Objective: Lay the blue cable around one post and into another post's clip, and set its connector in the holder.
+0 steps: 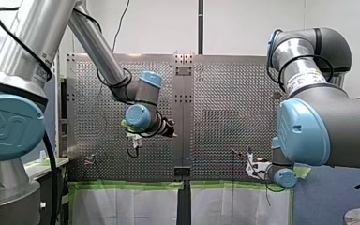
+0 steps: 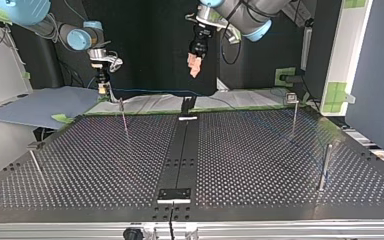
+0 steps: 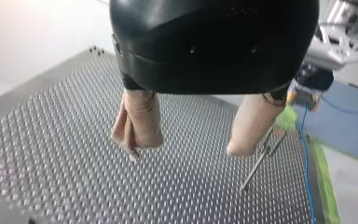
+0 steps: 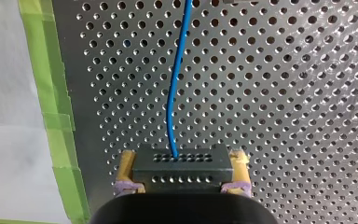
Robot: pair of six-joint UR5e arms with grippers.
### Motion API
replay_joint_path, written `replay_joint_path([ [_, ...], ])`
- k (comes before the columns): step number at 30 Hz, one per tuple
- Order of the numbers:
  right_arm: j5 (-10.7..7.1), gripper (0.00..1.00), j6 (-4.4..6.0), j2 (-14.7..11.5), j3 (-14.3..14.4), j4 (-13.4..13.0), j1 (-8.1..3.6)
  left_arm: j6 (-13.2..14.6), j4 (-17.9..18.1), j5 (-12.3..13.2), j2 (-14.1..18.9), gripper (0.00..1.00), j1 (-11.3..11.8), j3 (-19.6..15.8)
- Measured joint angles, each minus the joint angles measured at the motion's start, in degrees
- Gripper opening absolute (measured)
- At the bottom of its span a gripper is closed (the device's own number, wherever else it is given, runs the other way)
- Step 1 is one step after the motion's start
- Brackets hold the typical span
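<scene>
Black connector (image 4: 181, 168) is pinched between the yellow pads (image 4: 127, 165) of my right gripper (image 4: 182, 157), one pad on each end. Blue cable (image 4: 171, 102) exits the connector's front face and runs ahead of the gripper over the perforated table (image 4: 284, 116). Whether it touches the plate cannot be told. Green tape (image 4: 51, 116) edges the table beside the gripper.

Top view, near to far:
- Black bracket (image 2: 175, 194) at 6 o'clock, on the centre strip.
- 8 o'clock post (image 2: 35, 162) and 4 o'clock post (image 2: 325, 167), both upright.
- 10 o'clock post (image 2: 124, 117) and 2 o'clock post (image 2: 294, 112), near the far edge.
- My right gripper is low at 10 o'clock, just past the far rim, and a thin blue line of cable runs from it along that rim.
- My left gripper (image 2: 195, 69) hangs high at 12 o'clock, well apart from the cable.

Left wrist view: beige pads (image 3: 142, 119) spread wide, nothing between them, only table beneath.
</scene>
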Motion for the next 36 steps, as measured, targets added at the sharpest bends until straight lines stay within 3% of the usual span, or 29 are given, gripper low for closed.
replay_joint_path([
  [6,0.0,0.0,0.02,0.0,0.0,0.0,0.0,-0.5,3.3,-0.8,-2.5,1.0,-3.3,0.4],
  [17,-0.01,0.0,0.0,0.0,0.0,0.4,-0.01,-1.3,9.2,1.8,-8.4,1.0,-9.2,3.1],
  [25,-0.08,0.0,0.0,0.0,0.0,0.7,0.07,-1.7,14.2,1.9,-13.4,1.0,-14.1,5.8],
  [36,-0.06,0.0,0.0,0.0,0.0,0.7,0.17,-1.8,15.7,1.7,-15.7,1.0,-15.3,5.9],
])
